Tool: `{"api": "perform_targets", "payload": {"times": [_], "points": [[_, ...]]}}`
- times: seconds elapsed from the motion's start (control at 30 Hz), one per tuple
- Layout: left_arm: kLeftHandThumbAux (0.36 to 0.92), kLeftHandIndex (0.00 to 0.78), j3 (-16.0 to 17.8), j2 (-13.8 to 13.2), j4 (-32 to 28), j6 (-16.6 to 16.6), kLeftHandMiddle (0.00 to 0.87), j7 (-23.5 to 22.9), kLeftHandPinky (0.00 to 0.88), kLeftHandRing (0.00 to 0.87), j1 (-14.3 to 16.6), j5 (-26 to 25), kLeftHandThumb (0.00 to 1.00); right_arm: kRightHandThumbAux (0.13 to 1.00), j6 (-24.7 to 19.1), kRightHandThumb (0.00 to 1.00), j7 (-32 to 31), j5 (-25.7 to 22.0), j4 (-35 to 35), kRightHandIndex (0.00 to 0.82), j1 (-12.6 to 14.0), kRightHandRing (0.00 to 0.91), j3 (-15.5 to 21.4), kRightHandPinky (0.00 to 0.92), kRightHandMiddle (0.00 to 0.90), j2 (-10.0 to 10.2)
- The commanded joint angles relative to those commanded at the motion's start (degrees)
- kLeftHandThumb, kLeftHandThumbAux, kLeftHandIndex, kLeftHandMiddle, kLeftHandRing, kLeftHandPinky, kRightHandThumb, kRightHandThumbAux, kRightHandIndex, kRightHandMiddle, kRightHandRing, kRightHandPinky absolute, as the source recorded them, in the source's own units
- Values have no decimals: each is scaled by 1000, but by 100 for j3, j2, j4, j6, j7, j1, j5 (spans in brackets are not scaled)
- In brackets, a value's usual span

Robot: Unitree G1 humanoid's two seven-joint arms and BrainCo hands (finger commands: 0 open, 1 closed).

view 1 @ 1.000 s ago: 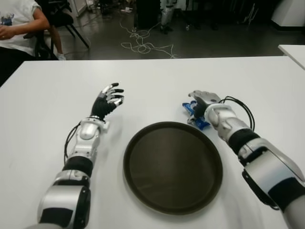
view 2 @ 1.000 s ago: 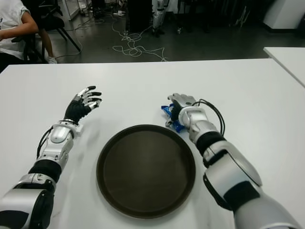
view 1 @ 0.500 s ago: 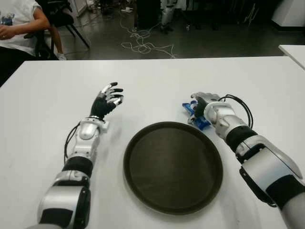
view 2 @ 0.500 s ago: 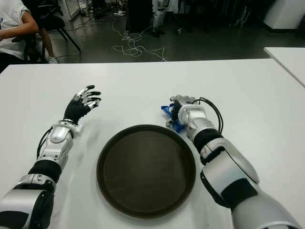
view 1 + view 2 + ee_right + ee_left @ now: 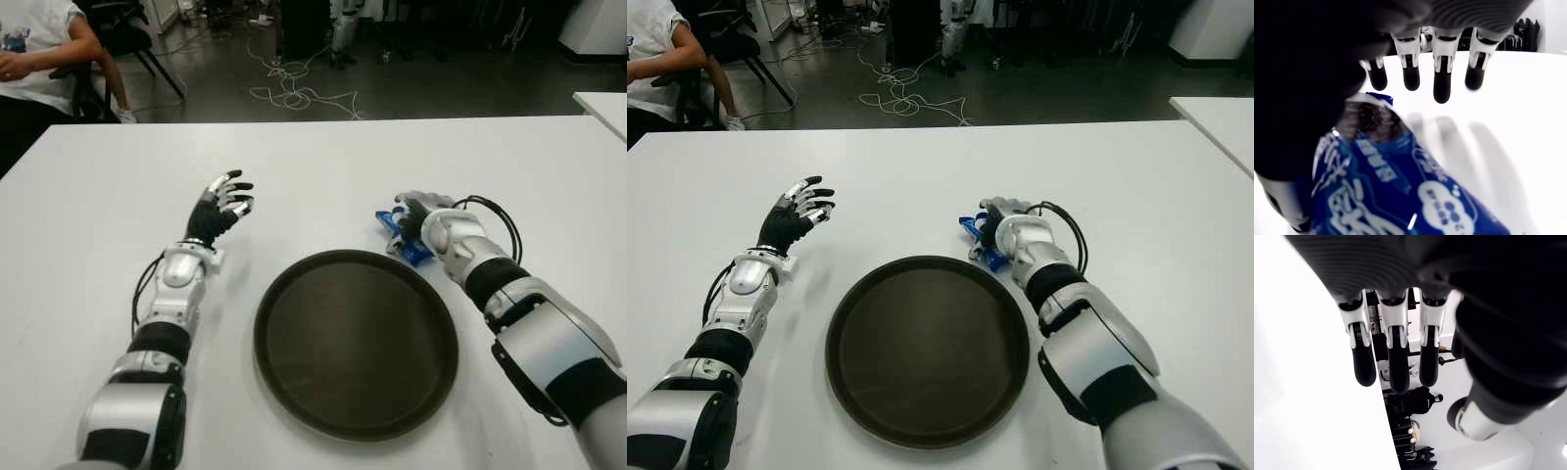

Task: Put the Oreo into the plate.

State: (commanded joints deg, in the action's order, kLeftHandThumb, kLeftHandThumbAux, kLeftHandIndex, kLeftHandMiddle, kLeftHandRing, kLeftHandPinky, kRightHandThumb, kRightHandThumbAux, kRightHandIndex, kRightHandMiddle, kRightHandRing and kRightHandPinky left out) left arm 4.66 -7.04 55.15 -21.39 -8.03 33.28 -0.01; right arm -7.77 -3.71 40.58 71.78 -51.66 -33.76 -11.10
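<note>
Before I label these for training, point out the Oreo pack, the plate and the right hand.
Oreo pack point(image 5: 404, 241), left eye view, blue wrapper.
Plate point(image 5: 355, 343), left eye view, bare centre.
Right hand point(image 5: 423, 215), left eye view, back of hand.

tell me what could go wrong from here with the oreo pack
The right hand is over the blue Oreo pack, but its fingers look extended rather than wrapped around it, so a lift may leave the pack on the table. The pack also lies just beyond the plate rim, so a push could snag there.

Dark floor point(image 5: 421, 88), tangled cables point(image 5: 294, 93)
</note>
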Motion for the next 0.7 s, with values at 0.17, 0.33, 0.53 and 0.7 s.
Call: {"api": "perform_targets", "payload": {"times": [0.17, 0.33, 0.53, 0.7], "points": [[789, 167, -6, -18, 45, -32, 274, -33, 313, 281, 17, -1, 371, 811, -23, 0, 68, -2, -19, 96, -21, 128, 19, 136, 114, -40], [799, 167, -7, -23, 45, -50, 270, -34, 300, 274, 15, 1, 358, 835, -17, 0, 127, -15, -61, 104, -47, 128, 56, 145, 113, -105], [806, 169, 19, -2, 51, -50, 273, 6, 301, 275, 21, -19, 367, 854, -30, 0, 65, -25, -39, 126, -117, 137, 68, 172, 122, -168], [795, 171, 16, -7, 40, -73, 275, -13, 310, 280, 12, -19, 374, 880, -56, 0, 28, -53, -46, 160, -158, 173, 95, 218, 155, -207]]}}
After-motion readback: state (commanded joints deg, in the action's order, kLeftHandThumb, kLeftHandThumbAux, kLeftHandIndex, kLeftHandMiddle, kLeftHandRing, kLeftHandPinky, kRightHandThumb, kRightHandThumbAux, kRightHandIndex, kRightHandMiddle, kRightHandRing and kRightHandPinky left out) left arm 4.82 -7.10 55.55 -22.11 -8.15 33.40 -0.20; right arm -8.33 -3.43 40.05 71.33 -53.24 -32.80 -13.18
